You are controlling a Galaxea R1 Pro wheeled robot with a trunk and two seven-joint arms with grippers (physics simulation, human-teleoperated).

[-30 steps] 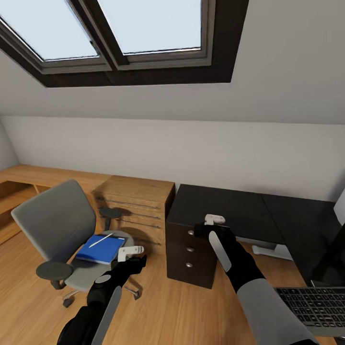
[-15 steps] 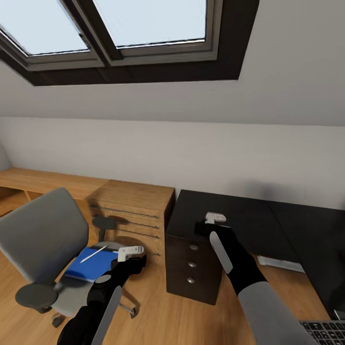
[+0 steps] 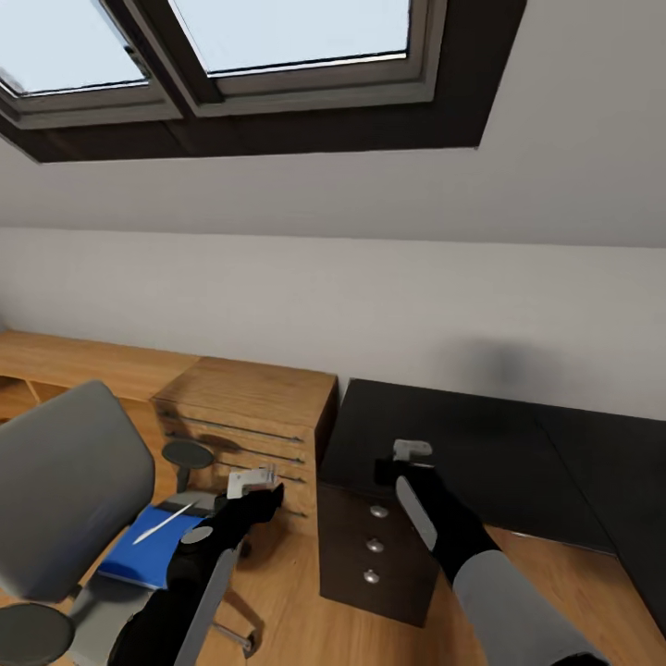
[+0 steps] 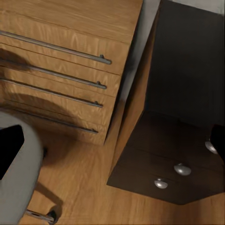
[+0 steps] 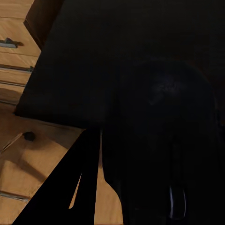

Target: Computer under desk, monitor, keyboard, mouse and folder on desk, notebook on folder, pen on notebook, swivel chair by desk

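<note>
While both arms are held out forward, the left claw (image 3: 252, 481) hangs over the chair (image 3: 69, 481) edge and the right claw (image 3: 410, 450) over the bench (image 3: 481, 444) corner; grip state can't be told for either. The blue folder (image 3: 139, 555) is seen on the seat, pen (image 3: 162, 524) on top. Bare floor (image 3: 287, 610) is left between chair and drawers (image 3: 370, 555).

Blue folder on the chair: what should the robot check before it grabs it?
1. Flat bright blue folder lies on the grey swivel chair: ok.
2. Folder's top is free: not ok, a thin white pen lies on it.
3. Left gripper is open: cannot tell.
4. Right gripper is empty: cannot tell; something dark and rounded sits close to its camera.
5. Glossy black desk has bare room: ok.
</note>
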